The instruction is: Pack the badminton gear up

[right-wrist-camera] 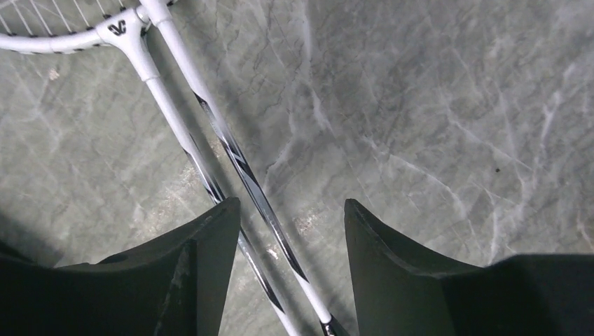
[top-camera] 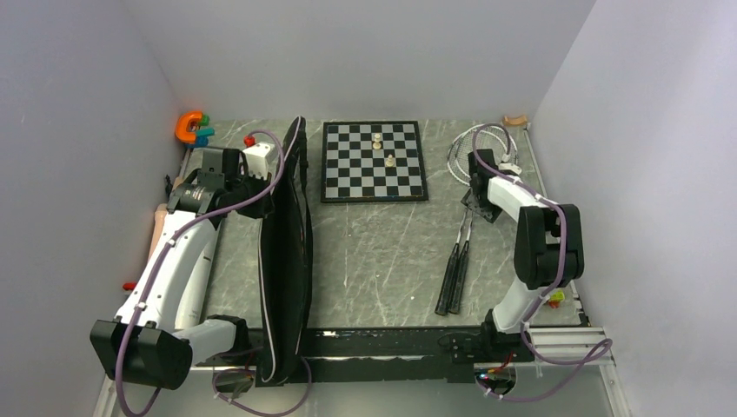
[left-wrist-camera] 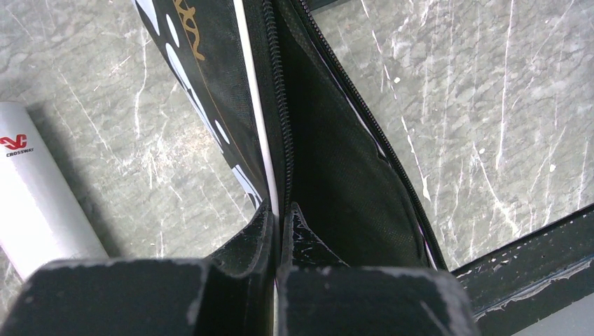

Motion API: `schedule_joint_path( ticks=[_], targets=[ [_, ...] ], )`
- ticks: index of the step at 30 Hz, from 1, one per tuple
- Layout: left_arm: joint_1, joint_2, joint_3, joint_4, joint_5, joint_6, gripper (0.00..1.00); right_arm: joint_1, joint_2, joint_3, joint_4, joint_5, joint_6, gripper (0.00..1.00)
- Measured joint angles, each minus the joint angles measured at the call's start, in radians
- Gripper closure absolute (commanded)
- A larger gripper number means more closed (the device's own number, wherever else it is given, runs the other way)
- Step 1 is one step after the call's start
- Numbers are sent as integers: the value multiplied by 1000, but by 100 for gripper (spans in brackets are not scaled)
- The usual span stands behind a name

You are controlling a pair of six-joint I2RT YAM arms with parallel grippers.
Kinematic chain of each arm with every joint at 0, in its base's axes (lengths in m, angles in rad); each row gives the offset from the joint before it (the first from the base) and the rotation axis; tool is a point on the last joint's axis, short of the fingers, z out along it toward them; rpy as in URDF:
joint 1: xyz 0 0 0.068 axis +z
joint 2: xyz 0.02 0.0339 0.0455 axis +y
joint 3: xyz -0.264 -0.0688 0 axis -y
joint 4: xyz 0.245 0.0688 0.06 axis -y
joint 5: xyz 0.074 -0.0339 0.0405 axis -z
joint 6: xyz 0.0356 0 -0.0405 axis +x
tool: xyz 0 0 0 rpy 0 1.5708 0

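The long black bag (top-camera: 287,261) lies lengthwise on the left of the table, unzipped, its dark inside (left-wrist-camera: 336,175) showing. My left gripper (left-wrist-camera: 281,210) is shut on its white-piped zip edge near the far end (top-camera: 263,163). A white tube (left-wrist-camera: 35,203) lies to the left of the bag. Two rackets (top-camera: 461,243) lie side by side on the right, heads (top-camera: 476,146) far, black handles near. My right gripper (top-camera: 477,198) hangs open low over their shafts (right-wrist-camera: 235,157), one finger on either side; the left finger overlaps one shaft.
A black-and-white chessboard (top-camera: 348,178) lies at the back centre with two small pale pieces (top-camera: 390,161) on it. An orange, blue and green toy (top-camera: 191,128) sits at the back left. A beige piece (top-camera: 514,120) lies at the back right. A black rail (top-camera: 391,334) runs along the near edge.
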Motion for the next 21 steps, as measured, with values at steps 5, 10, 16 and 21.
schedule_joint_path(
  ticks=[5, 10, 16, 21],
  targets=[
    [0, -7, 0, -1, -2, 2, 100, 3, 54, 0, 22, -16, -6, 44],
    [0, -12, 0, -2, -3, 4, 100, 3, 79, 2, 35, -23, -11, 51],
    [0, -12, 0, -3, -11, 8, 100, 3, 106, 3, 62, -23, -16, 64],
    [0, -12, 0, -2, -19, 8, 100, 14, 106, -5, 87, -23, -41, 89]
  ],
)
